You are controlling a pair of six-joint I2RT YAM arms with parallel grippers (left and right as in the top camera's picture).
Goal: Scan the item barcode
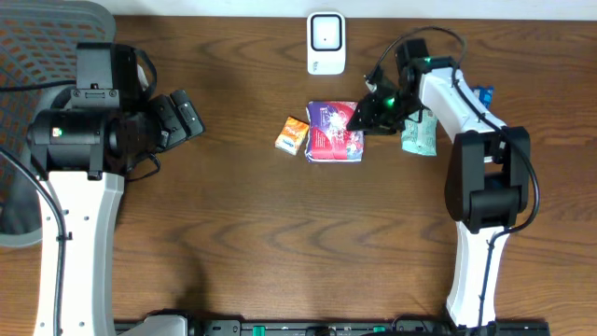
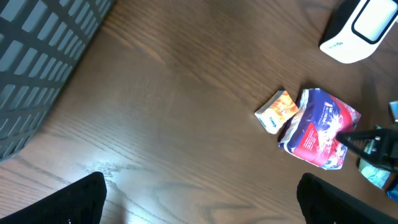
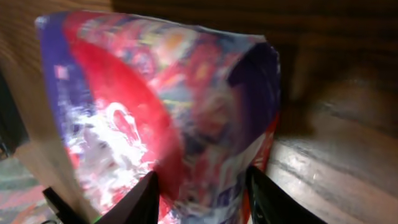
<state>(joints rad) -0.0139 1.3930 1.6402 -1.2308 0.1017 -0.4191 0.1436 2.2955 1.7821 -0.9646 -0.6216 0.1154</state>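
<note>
A purple and red packet (image 1: pixel 334 132) lies mid-table, in front of the white scanner (image 1: pixel 326 42). My right gripper (image 1: pixel 362 117) is at the packet's right edge. In the right wrist view the packet (image 3: pixel 161 112) fills the gap of the right gripper (image 3: pixel 202 179), with a dark finger against each side of it. My left gripper (image 1: pixel 187 114) hovers far to the left, wide open with nothing in it. The left wrist view has its fingers (image 2: pixel 74 199) at the bottom corners, and the packet (image 2: pixel 320 127) and scanner (image 2: pixel 360 28) off to the right. No barcode shows.
A small orange packet (image 1: pixel 293 134) lies just left of the purple one. A green packet (image 1: pixel 420 138) sits under the right arm, with a blue item (image 1: pixel 483 94) behind it. A grey plastic basket (image 1: pixel 47 28) stands at the far left corner.
</note>
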